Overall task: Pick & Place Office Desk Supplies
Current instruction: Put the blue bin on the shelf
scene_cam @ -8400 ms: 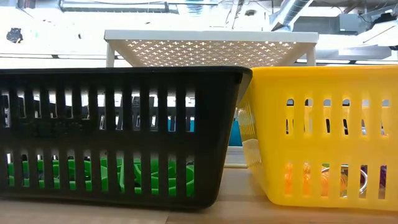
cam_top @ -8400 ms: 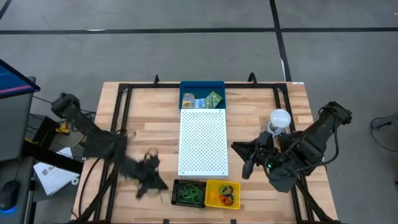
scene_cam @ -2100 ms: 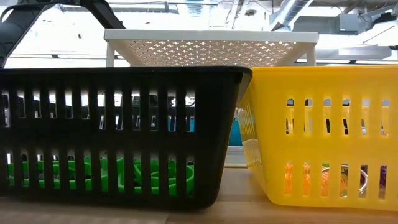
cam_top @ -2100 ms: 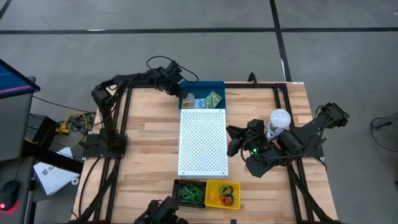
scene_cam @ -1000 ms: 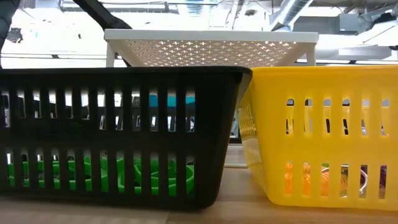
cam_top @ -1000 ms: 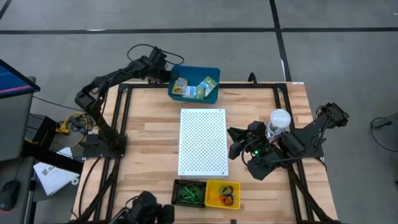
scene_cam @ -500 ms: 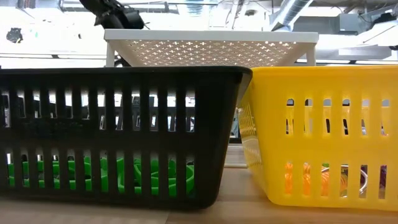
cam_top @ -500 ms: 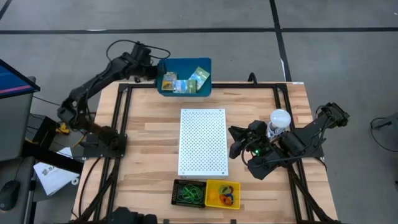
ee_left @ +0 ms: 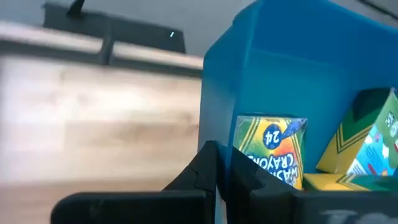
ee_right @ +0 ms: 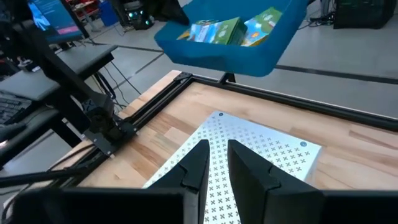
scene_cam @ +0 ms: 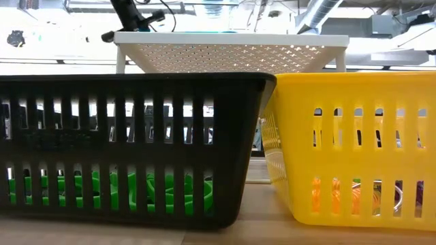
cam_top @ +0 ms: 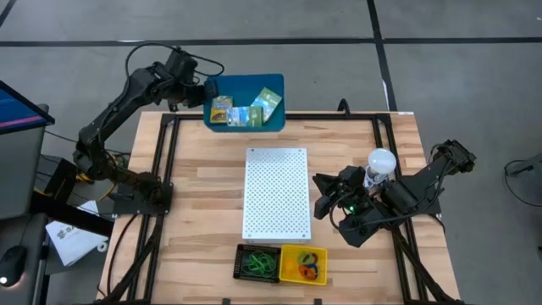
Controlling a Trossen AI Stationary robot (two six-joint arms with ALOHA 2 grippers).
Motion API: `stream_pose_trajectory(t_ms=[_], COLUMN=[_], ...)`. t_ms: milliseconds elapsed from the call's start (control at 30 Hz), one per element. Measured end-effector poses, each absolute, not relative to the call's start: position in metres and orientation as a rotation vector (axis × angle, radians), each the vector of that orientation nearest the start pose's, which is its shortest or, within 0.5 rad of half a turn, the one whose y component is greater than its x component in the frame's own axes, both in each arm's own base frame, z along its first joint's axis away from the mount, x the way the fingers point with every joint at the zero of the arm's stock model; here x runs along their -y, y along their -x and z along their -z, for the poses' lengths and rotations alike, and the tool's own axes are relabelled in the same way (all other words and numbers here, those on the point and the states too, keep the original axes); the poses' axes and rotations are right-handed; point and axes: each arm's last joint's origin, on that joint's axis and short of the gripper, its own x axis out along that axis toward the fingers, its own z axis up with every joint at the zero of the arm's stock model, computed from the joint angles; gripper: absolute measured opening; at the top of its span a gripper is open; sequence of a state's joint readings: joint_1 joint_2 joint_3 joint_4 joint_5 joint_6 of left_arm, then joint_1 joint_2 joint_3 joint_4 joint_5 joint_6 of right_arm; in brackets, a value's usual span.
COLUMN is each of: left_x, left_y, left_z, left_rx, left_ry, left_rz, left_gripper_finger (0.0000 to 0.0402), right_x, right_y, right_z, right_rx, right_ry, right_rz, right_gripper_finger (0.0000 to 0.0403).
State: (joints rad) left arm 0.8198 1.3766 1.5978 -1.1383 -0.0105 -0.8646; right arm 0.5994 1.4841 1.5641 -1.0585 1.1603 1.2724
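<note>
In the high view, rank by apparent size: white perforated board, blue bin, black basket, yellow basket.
1. white perforated board
2. blue bin, lifted nearer the camera by the left claw, so it may look oversized
3. black basket and yellow basket: alike, no ranking

Blue bin point(cam_top: 246, 103) held off the bench at the far left edge, tilted, holding crayon packets point(cam_top: 244, 113): yellow-green, blue and green boxes lying loosely. Green rubber bands point(cam_top: 257, 263) fill the black basket at near centre; orange, red and blue bands point(cam_top: 306, 266) lie in the yellow basket just right of it.
</note>
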Motion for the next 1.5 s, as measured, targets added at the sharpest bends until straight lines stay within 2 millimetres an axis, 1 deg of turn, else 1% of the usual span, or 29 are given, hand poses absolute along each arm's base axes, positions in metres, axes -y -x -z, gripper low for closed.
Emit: stream_pose_trajectory(t_ms=[167,333,700,767,867,967,1167,1433,1500], left_x=[-0.168,-0.151,-0.115,-0.109,-0.101,-0.092,-0.079,-0.066,-0.061], left_y=[-0.170,-0.177,-0.199,-0.204,-0.213,-0.224,-0.246,-0.261,-0.263], left_z=[-0.401,-0.403,-0.401,-0.398,-0.388,-0.373,-0.346,-0.311,-0.306], left_rx=[-0.574,-0.592,-0.647,-0.649,-0.670,-0.670,-0.649,-0.631,-0.621], left_ry=[1.215,1.234,1.233,1.230,1.228,1.225,1.225,1.245,1.259], left_rz=[-1.204,-1.257,-1.196,-1.199,-1.196,-1.181,-1.089,-1.032,-1.022], left_gripper_finger=[0.0000,0.0000,0.0000,0.0000,0.0000,0.0000,0.0000,0.0000,0.0000], right_x=[-0.142,-0.148,-0.159,-0.161,-0.163,-0.166,-0.169,-0.172,-0.173], right_y=[-0.242,-0.236,-0.227,-0.226,-0.224,-0.222,-0.218,-0.215,-0.215], right_z=[-0.379,-0.378,-0.378,-0.378,-0.378,-0.377,-0.377,-0.377,-0.377], right_rx=[-0.217,-0.232,-0.243,-0.244,-0.244,-0.243,-0.241,-0.241,-0.239], right_ry=[-0.416,-0.393,-0.366,-0.365,-0.370,-0.373,-0.384,-0.391,-0.395], right_rz=[0.755,0.732,0.690,0.683,0.673,0.665,0.656,0.642,0.641], right_gripper_finger=[0.0056,0.0056,0.0056,0.0056,0.0056,0.0056,0.0056,0.0056,0.0056])
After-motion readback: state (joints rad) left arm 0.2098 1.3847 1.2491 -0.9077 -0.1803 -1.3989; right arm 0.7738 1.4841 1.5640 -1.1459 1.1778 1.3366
